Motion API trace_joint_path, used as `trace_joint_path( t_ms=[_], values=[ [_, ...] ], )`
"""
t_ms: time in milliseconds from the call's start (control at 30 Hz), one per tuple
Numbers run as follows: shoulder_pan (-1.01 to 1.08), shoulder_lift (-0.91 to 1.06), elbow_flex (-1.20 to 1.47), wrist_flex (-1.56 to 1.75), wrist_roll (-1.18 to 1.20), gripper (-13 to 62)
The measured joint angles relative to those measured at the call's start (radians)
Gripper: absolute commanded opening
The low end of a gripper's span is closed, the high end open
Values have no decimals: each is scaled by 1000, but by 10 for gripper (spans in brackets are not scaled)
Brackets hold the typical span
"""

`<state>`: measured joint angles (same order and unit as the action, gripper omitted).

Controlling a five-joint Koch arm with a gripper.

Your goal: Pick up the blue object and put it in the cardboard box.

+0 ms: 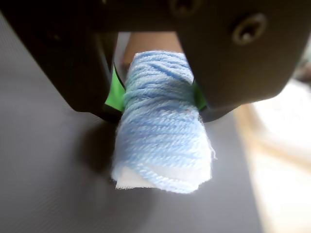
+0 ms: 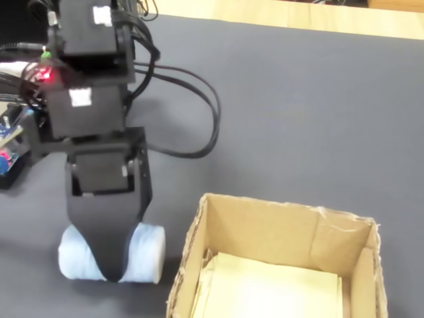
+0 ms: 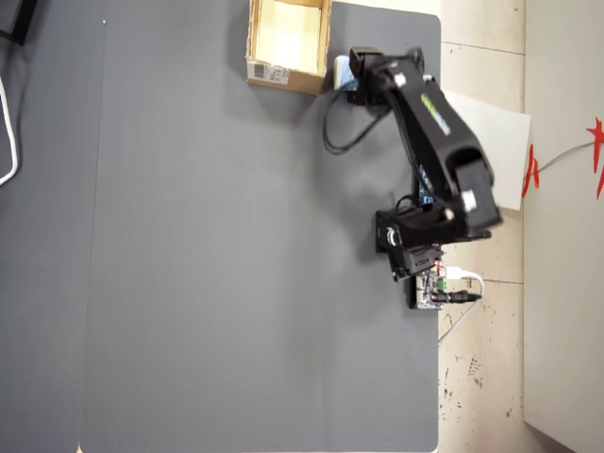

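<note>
The blue object (image 1: 163,141) is a soft wound bundle of pale yarn, and it sits crosswise between my jaws with both ends sticking out, so the squeeze falls on its middle where the bundle is thickest and least likely to slip. My pincer (image 1: 158,94) is clamped on it, green pads pressing in from either side. In the fixed view the bundle (image 2: 149,255) lies low against the dark counter (image 2: 318,112) (I cannot tell if it has left the surface). The cardboard box (image 2: 265,218) stands just beside it, open side up, its near wall between me and the pale interior, so I judge a lift must come before any move across
</note>
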<state>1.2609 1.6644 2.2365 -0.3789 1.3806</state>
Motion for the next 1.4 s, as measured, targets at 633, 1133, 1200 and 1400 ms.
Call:
trace_joint_path(
  t_ms=[633, 1133, 1200, 1400],
  values=[
    [-115, 232, 143, 397, 153, 149],
    [-353, 87, -81, 376, 92, 269],
    [-354, 74, -87, 322, 84, 304],
    [-356, 54, -112, 310, 81, 308]
  ],
)
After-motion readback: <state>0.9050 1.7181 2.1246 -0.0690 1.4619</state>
